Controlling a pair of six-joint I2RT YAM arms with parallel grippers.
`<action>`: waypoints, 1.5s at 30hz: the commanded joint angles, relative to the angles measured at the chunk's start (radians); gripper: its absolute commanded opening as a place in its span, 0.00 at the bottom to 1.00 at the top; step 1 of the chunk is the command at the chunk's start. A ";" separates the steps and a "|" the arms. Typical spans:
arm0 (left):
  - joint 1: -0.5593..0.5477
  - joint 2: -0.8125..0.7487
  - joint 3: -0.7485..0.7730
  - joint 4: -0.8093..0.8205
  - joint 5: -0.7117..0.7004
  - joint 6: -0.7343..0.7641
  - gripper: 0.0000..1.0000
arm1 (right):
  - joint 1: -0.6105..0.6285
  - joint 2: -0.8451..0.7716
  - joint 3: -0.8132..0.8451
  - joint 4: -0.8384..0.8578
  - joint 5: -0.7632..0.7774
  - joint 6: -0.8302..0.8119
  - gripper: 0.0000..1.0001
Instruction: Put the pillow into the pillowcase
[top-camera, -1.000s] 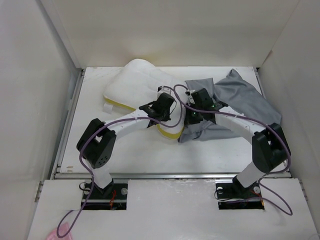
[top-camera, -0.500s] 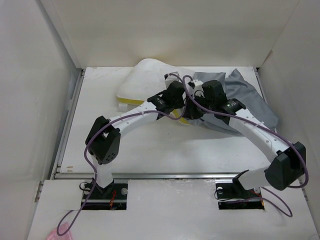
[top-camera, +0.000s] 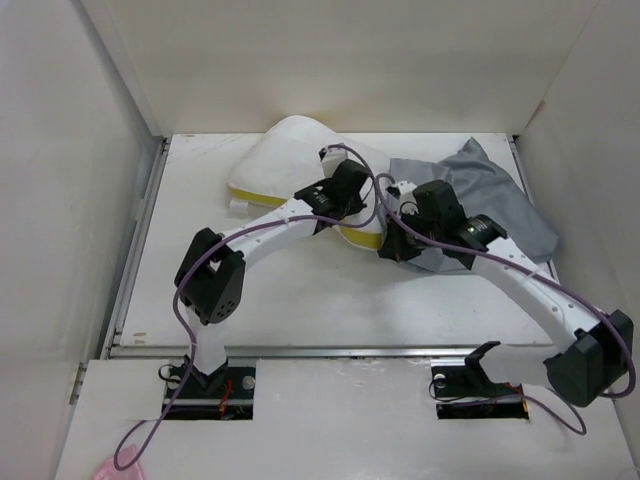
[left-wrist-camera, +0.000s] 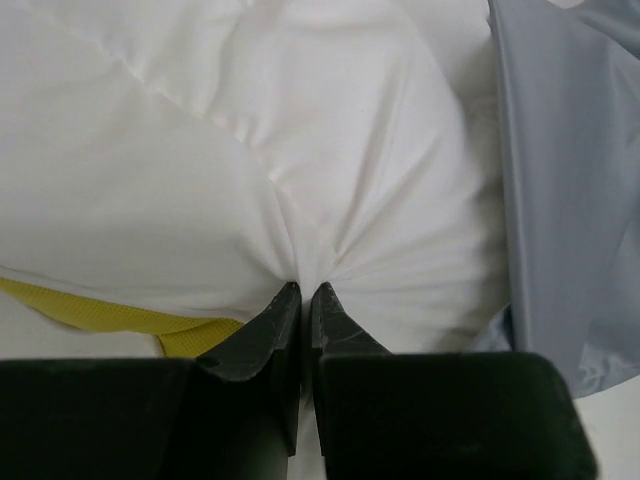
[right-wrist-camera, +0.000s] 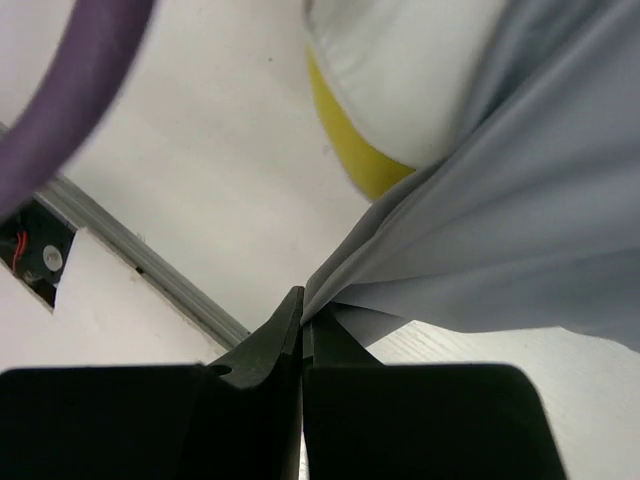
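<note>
The flat white counter (top-camera: 290, 290) carries the wrinkly grey fabric pillowcase (top-camera: 495, 200) at its far right. The puffy white pillow with a yellow edge strip (top-camera: 285, 160) lies at far centre, the grey cloth lapping over its right end. The left gripper (left-wrist-camera: 302, 292) is clenched on a pinch of the pillow's white cover, and the right gripper (right-wrist-camera: 301, 305) is clamped on a fold of the pillowcase's edge near the yellow strip.
</note>
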 joint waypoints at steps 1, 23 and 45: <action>-0.009 0.021 0.096 0.117 -0.038 -0.024 0.00 | 0.068 0.055 -0.008 0.084 -0.087 0.010 0.00; -0.076 -0.320 -0.265 0.109 0.044 0.010 0.94 | -0.001 0.133 -0.098 0.350 0.115 0.125 0.22; 0.238 0.208 0.453 -0.069 0.059 0.480 0.99 | -0.110 0.245 0.382 0.077 0.466 0.129 0.81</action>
